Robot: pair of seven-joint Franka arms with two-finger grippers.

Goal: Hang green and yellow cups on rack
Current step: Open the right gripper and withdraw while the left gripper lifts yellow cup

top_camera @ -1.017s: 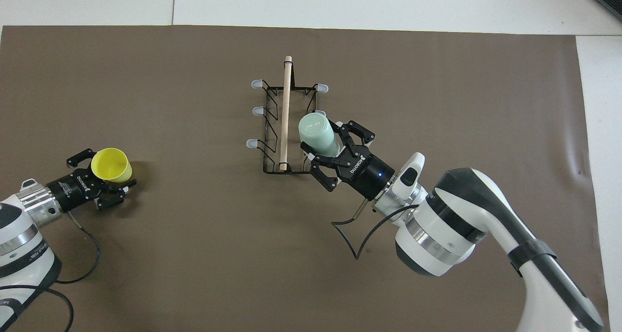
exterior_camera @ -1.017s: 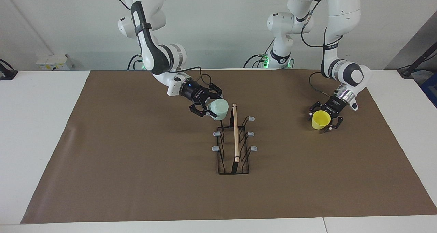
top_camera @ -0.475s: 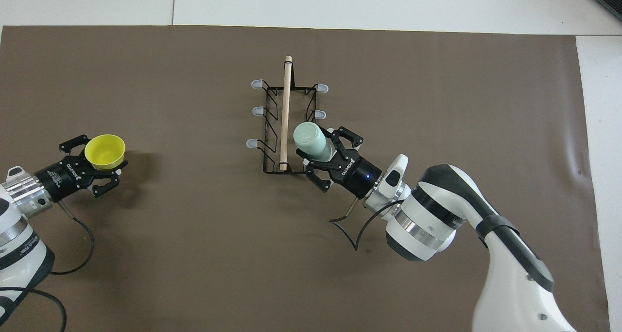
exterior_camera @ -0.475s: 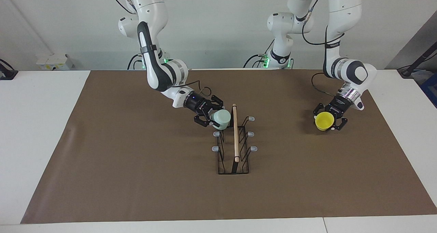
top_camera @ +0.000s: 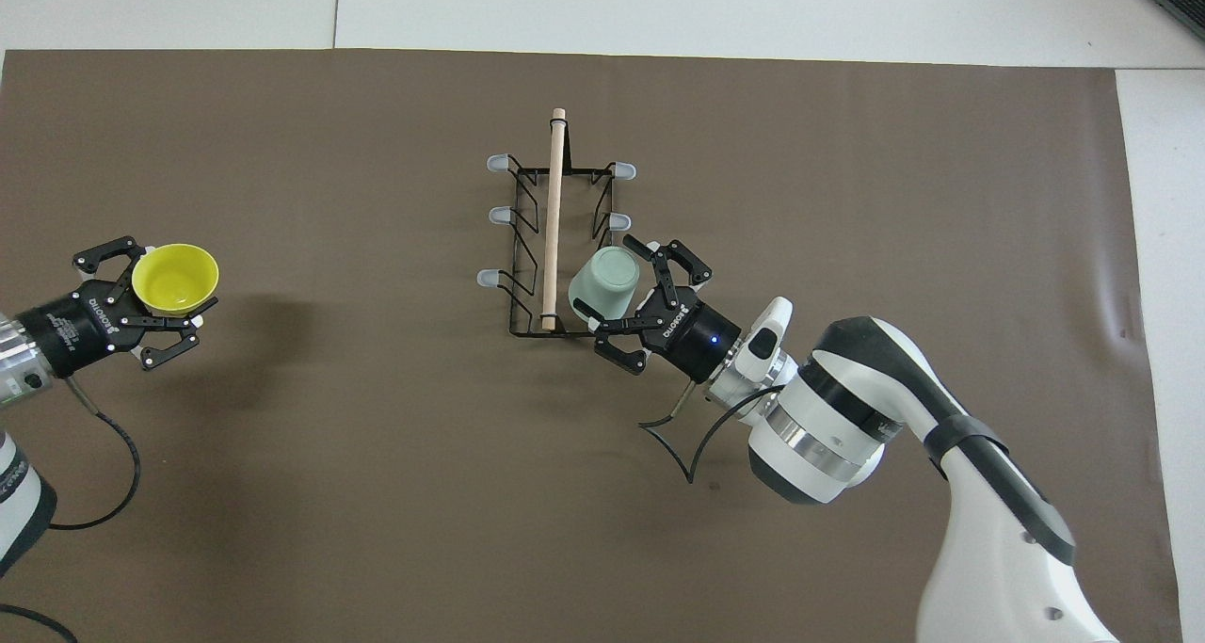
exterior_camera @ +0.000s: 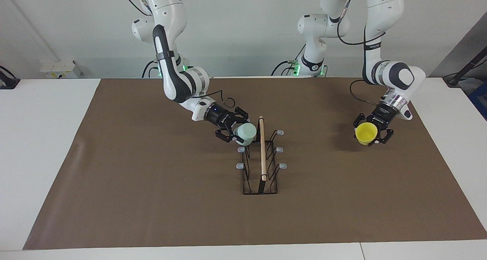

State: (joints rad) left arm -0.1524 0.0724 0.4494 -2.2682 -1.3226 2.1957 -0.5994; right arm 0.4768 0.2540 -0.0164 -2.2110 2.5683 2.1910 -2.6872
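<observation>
The black wire rack (exterior_camera: 261, 176) (top_camera: 527, 248) with a wooden rod on top stands mid-mat. My right gripper (exterior_camera: 239, 132) (top_camera: 614, 285) is open around the pale green cup (exterior_camera: 246, 133) (top_camera: 602, 283). The cup hangs bottom up against the rack's side toward the right arm, at the peg nearest the robots, which the cup hides. My left gripper (exterior_camera: 372, 133) (top_camera: 162, 293) is shut on the yellow cup (exterior_camera: 366, 133) (top_camera: 175, 274). It holds the cup above the mat toward the left arm's end, mouth tilted up.
A brown mat (exterior_camera: 152, 184) covers most of the white table (exterior_camera: 45, 138). Five grey-tipped pegs (top_camera: 496, 163) of the rack show bare. A small white box (exterior_camera: 61, 69) sits at the wall past the right arm's end.
My right gripper lowered the green cup and let it go bottom up at the rack's nearest peg. My left gripper carried the yellow cup further toward the left arm's end of the table.
</observation>
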